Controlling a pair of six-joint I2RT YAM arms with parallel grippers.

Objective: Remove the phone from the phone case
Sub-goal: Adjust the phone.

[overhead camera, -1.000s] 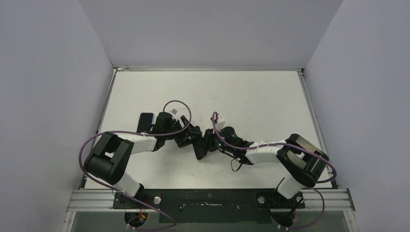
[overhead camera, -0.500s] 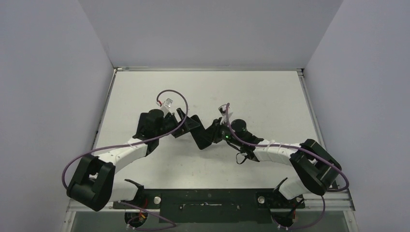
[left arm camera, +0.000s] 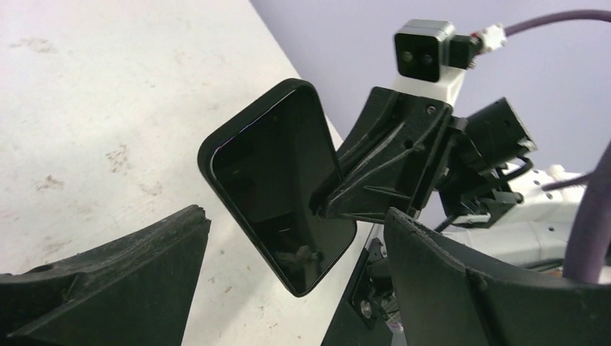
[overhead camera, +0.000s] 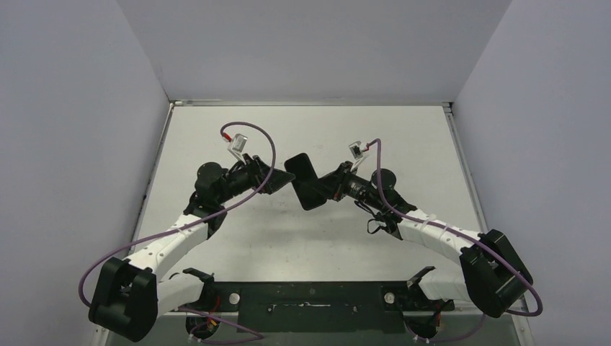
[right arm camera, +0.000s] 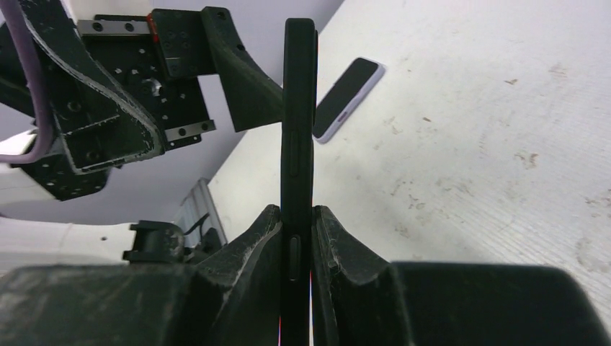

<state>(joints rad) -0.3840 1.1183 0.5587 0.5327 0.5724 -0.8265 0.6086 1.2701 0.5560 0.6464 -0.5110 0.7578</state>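
The black phone case (overhead camera: 303, 181), with a glossy dark phone face showing in it (left arm camera: 281, 184), is held up off the white table (overhead camera: 411, 144). My right gripper (overhead camera: 328, 189) is shut on its lower end. In the right wrist view the case (right arm camera: 298, 122) stands edge-on between the closed fingers (right arm camera: 253, 241). My left gripper (overhead camera: 279, 182) is open just left of the case. In the left wrist view its two fingers (left arm camera: 122, 281) stand wide apart with the case beyond them, not touching.
A second phone with a pale rim (right arm camera: 347, 97) lies flat on the table behind the left arm; the top view hides it under that arm. Grey walls close the table on three sides. A metal rail (overhead camera: 310, 295) runs along the near edge.
Both arms have stretched away from their bases, carrying the case toward the far side and raising it. The case has turned more upright. The left gripper now stands apart from it.
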